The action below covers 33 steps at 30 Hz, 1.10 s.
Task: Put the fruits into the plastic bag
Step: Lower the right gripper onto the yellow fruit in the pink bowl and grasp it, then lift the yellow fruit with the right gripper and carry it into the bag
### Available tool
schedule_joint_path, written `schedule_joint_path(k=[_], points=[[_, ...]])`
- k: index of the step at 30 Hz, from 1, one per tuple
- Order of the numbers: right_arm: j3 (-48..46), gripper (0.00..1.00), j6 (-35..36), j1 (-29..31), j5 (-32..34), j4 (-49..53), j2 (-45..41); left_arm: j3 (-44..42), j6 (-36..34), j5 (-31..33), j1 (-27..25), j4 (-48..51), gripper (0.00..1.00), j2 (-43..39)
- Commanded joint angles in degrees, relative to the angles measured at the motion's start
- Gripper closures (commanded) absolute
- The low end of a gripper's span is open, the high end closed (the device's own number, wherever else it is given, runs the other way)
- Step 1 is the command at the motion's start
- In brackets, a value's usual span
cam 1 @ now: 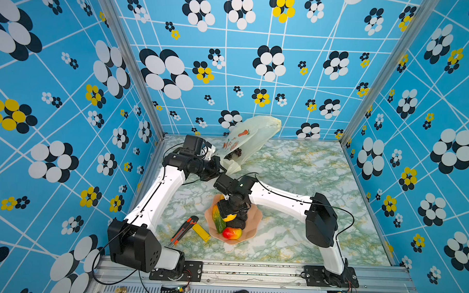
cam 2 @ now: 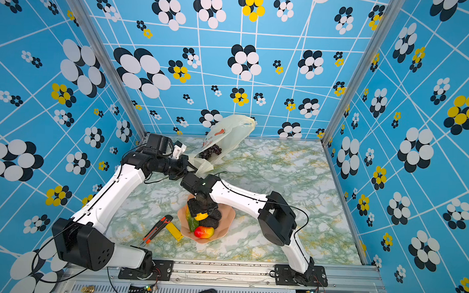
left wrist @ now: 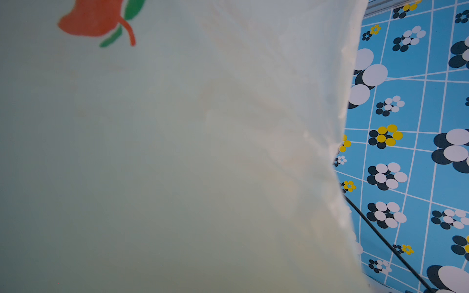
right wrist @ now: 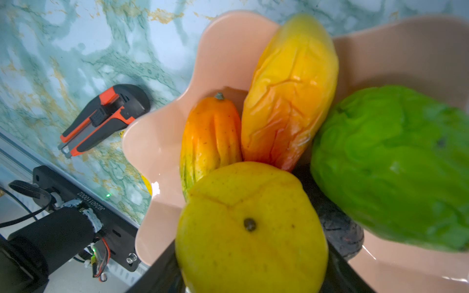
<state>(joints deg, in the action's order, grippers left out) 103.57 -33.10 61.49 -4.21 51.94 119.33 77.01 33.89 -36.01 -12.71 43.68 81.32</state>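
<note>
While beside bowl (cam 1: 255, 220) of fruits (cam 1: 231, 233), knife (cam 1: 183, 230), block (cam 1: 201, 232).

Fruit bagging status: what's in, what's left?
Done: only the grape bunch shows inside the plastic bag, held by its edge in the shut left gripper.
In hand: the right gripper straddles the yellow fruit in the pink bowl; grip unconfirmed.
Left, all in the bowl: green fruit, mango, orange-yellow piece, green-orange piece, black ovals.
</note>
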Motion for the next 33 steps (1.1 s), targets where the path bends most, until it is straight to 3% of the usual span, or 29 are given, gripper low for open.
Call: schedule_joint_path(k=[1, 6, 13, 22, 27, 33], points=[[1.1, 0.39, 0.3, 0.3, -1.5, 1.0, 1.6, -0.7, 0.6, -0.9, 0.5, -0.6, 1.00, 0.0], [-0.3, 0.51, 0.2, 0.3, -0.5, 0.3, -0.2, -1.0, 1.0, -1.1, 0.8, -0.9, 1.00, -0.2], [-6.1, 0.53, -0.8, 0.3, -0.7, -3.3, -7.6, -1.0, 1.3, -1.5, 0.8, -1.4, 1.00, -0.2], [-14.7, 0.53, -4.3, -0.5, -5.6, -9.2, -20.2, -1.4, 1.9, -1.8, 0.5, -2.1, 1.00, -0.4], [-17.6, 0.53, -7.7, -6.7, -8.9, -12.0, -28.6, -1.0, 2.8, -1.6, 0.5, -2.7, 1.00, -0.2], [-17.2, 0.56, -12.9, -21.0, -17.9, -19.4, -31.7, 1.8, 5.1, -1.5, -0.3, -2.2, 1.00, 0.6]])
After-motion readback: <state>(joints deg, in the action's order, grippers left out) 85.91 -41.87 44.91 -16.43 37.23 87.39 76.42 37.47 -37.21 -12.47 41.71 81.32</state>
